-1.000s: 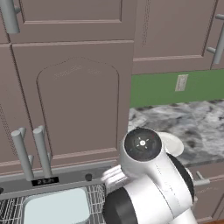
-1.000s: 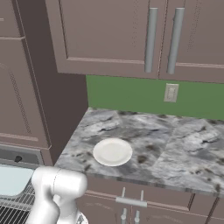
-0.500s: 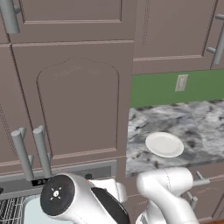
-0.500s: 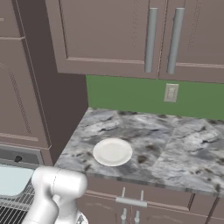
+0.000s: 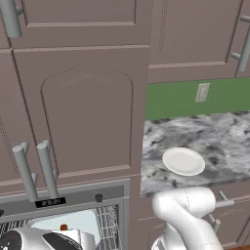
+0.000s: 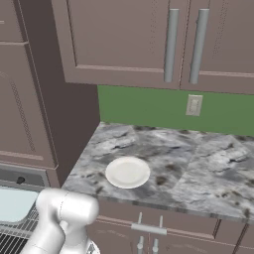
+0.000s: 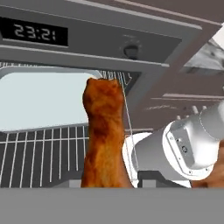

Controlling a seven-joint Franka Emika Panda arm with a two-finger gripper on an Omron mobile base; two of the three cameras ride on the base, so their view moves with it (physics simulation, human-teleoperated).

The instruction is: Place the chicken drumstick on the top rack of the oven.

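The chicken drumstick, glossy reddish-brown, stands upright close in front of the hand camera, and its tip peeks out low in the left base view. My gripper is shut on its lower end; the fingertips themselves are hidden. Right behind the drumstick is the open oven, with a dark control strip, a display and a round knob. A silver wire rack spans the oven opening below the drumstick's tip. Whether this is the top rack I cannot tell.
A pale rounded tray lies on the rack further inside the oven. A round white plate sits bare on the grey marble counter to the right. Mauve cabinets rise above the oven.
The arm has swung from the middle down to the lower left, towards the oven opening, uncovering the white plate in the left base view. The base has not moved.
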